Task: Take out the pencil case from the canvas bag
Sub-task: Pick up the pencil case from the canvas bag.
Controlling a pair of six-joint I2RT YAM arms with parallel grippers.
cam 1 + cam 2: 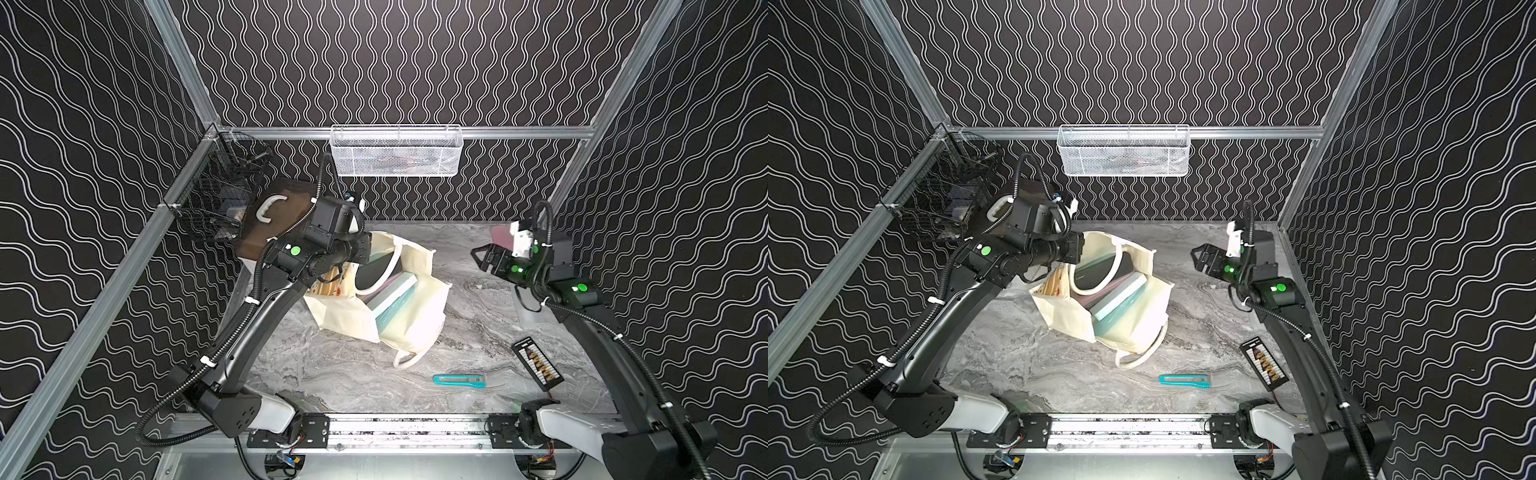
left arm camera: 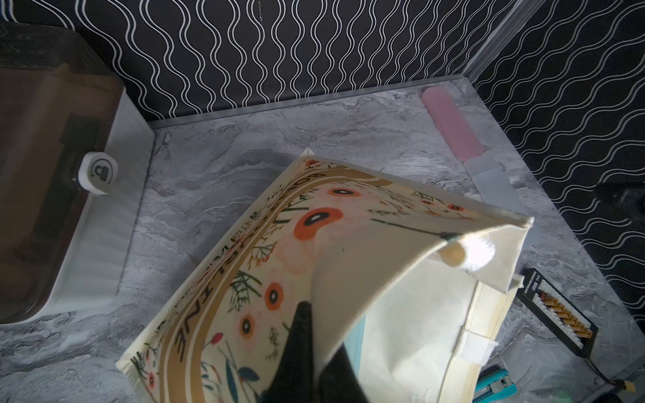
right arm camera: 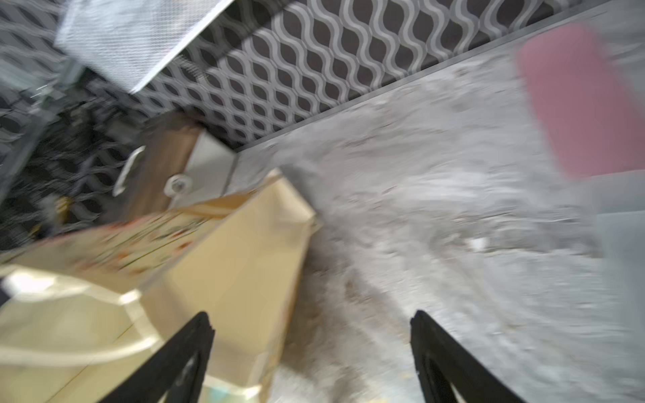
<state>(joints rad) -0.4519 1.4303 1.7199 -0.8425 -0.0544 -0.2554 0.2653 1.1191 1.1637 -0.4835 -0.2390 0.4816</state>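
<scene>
The cream canvas bag (image 1: 415,320) (image 1: 1133,328) lies in the middle of the table with its mouth held open. Its floral side (image 2: 279,244) is lifted. My left gripper (image 2: 314,328) is shut on that side's upper edge, with the cloth pinched between the black fingers. Inside the mouth lie a dark flat thing (image 1: 374,270) and a mint-teal oblong thing (image 1: 392,299) (image 1: 1117,297). Which of them is the pencil case I cannot tell. My right gripper (image 1: 480,259) (image 3: 310,315) hangs open above the table, right of the bag, with nothing between its fingers.
A brown-lidded white box (image 1: 282,216) stands at the back left under the left arm. Beside it hangs a black wire basket (image 1: 216,195); a white mesh basket (image 1: 395,151) hangs on the back rail. A teal cutter (image 1: 459,380), a black connector card (image 1: 538,363) and a pink flat thing (image 2: 450,122) lie on the table.
</scene>
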